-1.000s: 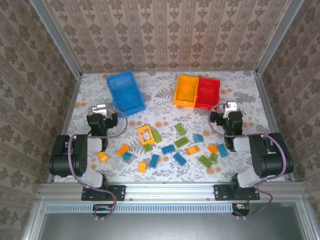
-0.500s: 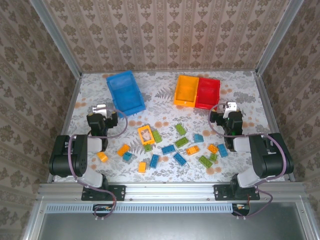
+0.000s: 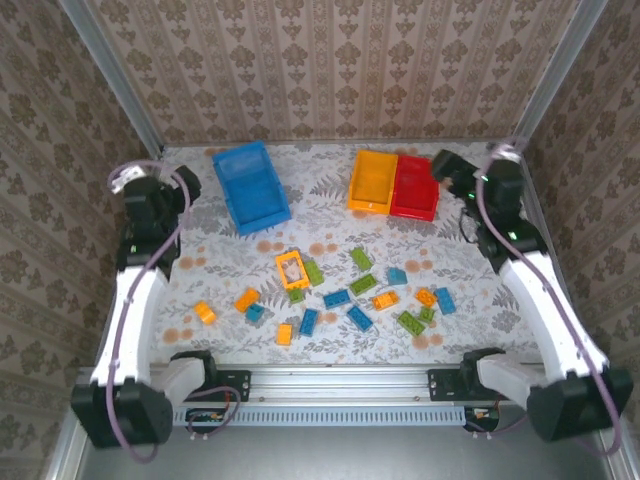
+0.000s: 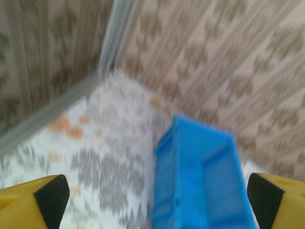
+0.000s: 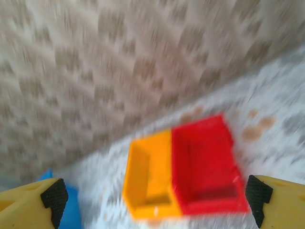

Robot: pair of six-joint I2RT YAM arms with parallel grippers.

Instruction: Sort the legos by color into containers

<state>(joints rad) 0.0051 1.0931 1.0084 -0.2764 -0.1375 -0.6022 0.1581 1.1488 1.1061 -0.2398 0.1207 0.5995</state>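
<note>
- Left gripper (image 3: 138, 188) and right gripper (image 3: 448, 166), top view: both held high near the far corners of the table (image 3: 320, 215), neither carrying anything. How wide the jaws stand is hard to read from this angle.
- Top view, legos (image 3: 340, 295): all loose on the near half of the table, with the orange frame (image 3: 291, 268) at the far edge of the pile. Blue bin (image 3: 250, 185) is far left. Orange-yellow bin (image 3: 372, 182) and red bin (image 3: 415, 187) touch side by side, far right. All three look empty.
- Step in hand, my read: first pick not begun.
  - Take outliers first, e.g. the lone orange brick (image 3: 204, 313) on the left.
  - Come straight down and close across the short sides.
  - Keep off the packed bricks in the middle.
  - No green bin, so green presumably goes in red.
- Left wrist: pads (image 4: 51, 194) sit at the frame's two edges, so jaws wide open and empty. The blue bin lies ahead between them.
- Right wrist: pads (image 5: 53, 195) likewise wide apart and empty. The orange-yellow and red bins are ahead.
- Hard to make out:
  - Both wrist views are motion-blurred, so bin rims are smeared.
  - From the top view, brick stud direction and which bricks overlap can't be told.
</note>
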